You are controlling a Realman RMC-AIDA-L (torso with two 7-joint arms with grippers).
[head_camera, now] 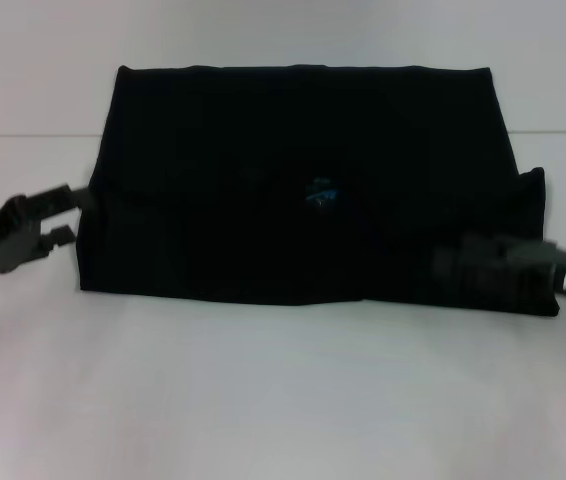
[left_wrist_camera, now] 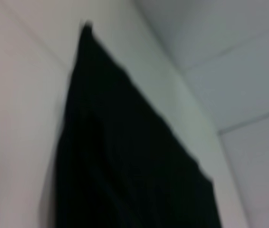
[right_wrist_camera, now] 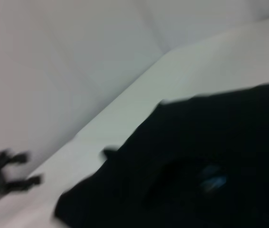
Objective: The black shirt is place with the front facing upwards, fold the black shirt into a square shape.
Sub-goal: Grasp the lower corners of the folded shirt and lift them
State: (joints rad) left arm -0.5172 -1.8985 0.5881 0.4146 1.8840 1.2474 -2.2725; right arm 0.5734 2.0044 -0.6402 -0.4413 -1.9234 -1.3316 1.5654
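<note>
My left gripper (head_camera: 63,215) sits at the left edge of the large plain black cloth shirt (head_camera: 303,180), its 2 fingers spread apart with nothing between them, the upper one just at the cloth's edge. My right gripper (head_camera: 463,268) lies low over the shirt's near right corner; dark on dark, I cannot tell whether it is apart or together.

The shirt lies flat in the middle of the white surface (head_camera: 263,400), already folded into a wide band: the sleeves still stick out at the sides, and a small blue neck label (head_camera: 320,192) shows near the centre on top. Its long axis runs left to right across my view. I judge the lengthwise folds done; what remains is folding the ends inward, since the shape is a rectangle, not yet a square.
</note>
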